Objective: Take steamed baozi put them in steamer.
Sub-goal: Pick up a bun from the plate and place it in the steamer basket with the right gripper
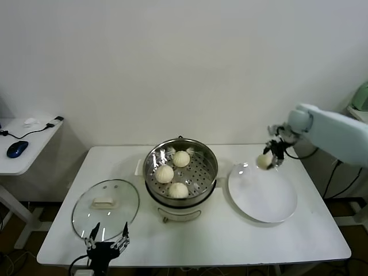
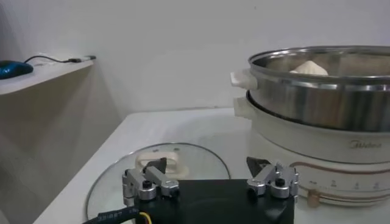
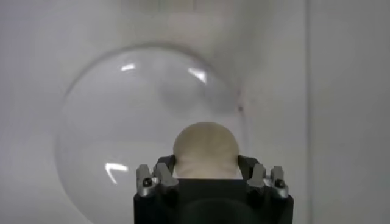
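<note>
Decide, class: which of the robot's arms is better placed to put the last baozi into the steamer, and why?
The right. Its right gripper already clasps the last baozi above the white plate, beside the steamer. The left gripper waits open and empty near the glass lid.

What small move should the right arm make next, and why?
Probably carry the baozi toward the steamer. The right end effector grips it above the plate's far edge; the plate is bare and three baozi already sit in the steamer.
</note>
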Controlling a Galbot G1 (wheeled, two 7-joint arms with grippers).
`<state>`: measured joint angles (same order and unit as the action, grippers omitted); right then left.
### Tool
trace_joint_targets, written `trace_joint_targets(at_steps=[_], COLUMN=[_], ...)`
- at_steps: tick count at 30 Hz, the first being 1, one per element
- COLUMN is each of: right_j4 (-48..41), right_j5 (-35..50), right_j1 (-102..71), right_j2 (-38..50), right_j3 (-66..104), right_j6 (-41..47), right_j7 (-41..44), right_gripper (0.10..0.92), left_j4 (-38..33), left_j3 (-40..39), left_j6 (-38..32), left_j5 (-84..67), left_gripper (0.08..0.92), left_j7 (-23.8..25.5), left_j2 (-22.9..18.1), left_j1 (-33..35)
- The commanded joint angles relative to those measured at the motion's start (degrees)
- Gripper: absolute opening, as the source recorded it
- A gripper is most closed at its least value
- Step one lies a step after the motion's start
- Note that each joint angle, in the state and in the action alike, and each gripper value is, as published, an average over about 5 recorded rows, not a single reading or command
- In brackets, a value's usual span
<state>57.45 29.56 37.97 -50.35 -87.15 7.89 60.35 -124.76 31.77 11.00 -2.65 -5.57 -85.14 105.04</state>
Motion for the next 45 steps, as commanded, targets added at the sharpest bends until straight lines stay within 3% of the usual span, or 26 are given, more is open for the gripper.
trace_joint_targets(at_steps=[1, 10, 21, 36, 45], right_j4=[19.93, 26.77, 17.94, 15.27, 12.0], right_j5=[28.46, 32.16, 24.65, 19.73, 21.71], right_j1=[29.46, 19.46, 3.74, -0.27, 1.83], right_j2=[-7.47, -16.49, -19.31, -17.17, -16.99], right_j3=[-14.2, -10.84, -10.37, -9.19, -4.13], right_j6=[9.33, 15.57, 17.89, 17.47, 9.81], right_j7=[-2.3, -11.7, -15.36, -15.64, -11.66], right_gripper=[0.687, 0.687, 0.687, 0.687, 0.813], left_j4=[0.0, -0.76, -0.01, -0.03, 0.01], left_j3=[0.24, -0.24, -0.17, 0.29, 0.33], left_j6=[-0.01, 0.6, 0.36, 0.59, 0.65], left_j5=[-0.1, -0.04, -0.27, -1.28, -1.66], left_gripper=[0.823, 0.823, 0.823, 0.823, 0.823], left_j7=[-0.01, 0.09, 0.15, 0.22, 0.16], left_j2=[0.07, 0.19, 0.14, 0.3, 0.35], left_j1=[0.08, -0.34, -1.33, -1.48, -1.54])
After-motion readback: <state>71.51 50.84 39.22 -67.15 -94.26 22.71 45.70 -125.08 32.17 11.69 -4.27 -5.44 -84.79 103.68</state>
